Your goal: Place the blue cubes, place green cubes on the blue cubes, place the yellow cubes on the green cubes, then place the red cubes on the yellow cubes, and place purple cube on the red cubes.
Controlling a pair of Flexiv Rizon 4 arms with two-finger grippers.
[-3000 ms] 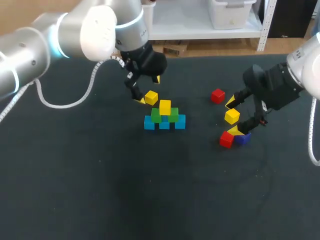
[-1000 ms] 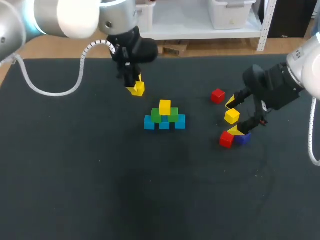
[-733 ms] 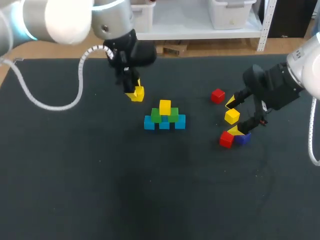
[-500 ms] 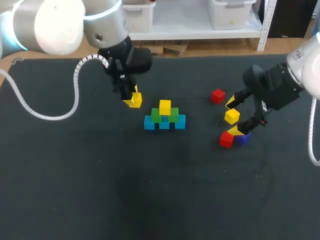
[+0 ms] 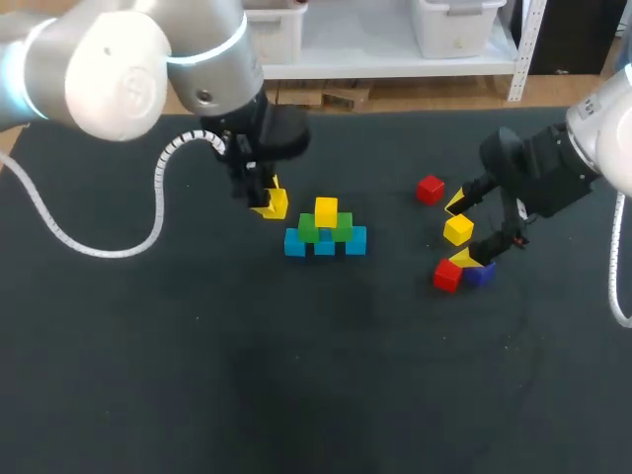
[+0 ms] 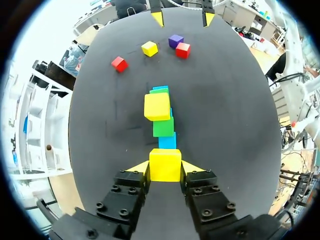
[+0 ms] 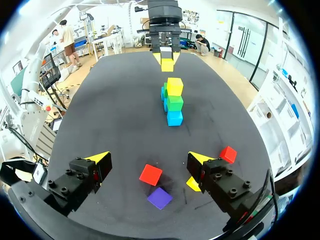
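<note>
Head view, from the left: the left gripper (image 5: 269,204) hangs near the left end of the stack with a held yellow cube (image 5: 276,204) at its tips. Both wrist views show both tips clamped on that cube's sides. At mid-bench three blue cubes (image 5: 325,243) carry two green cubes (image 5: 325,228) and a stacked yellow cube (image 5: 326,209). Farther right lies a lone red cube (image 5: 430,189). Next is the right gripper (image 5: 462,233), fingers wide apart, with a loose yellow cube (image 5: 457,229) between them. A second red cube (image 5: 446,276) sits just beside the purple cube (image 5: 481,275), which is seen whole only in the right wrist view. The bench (image 5: 197,375) is dark and matte.
</note>
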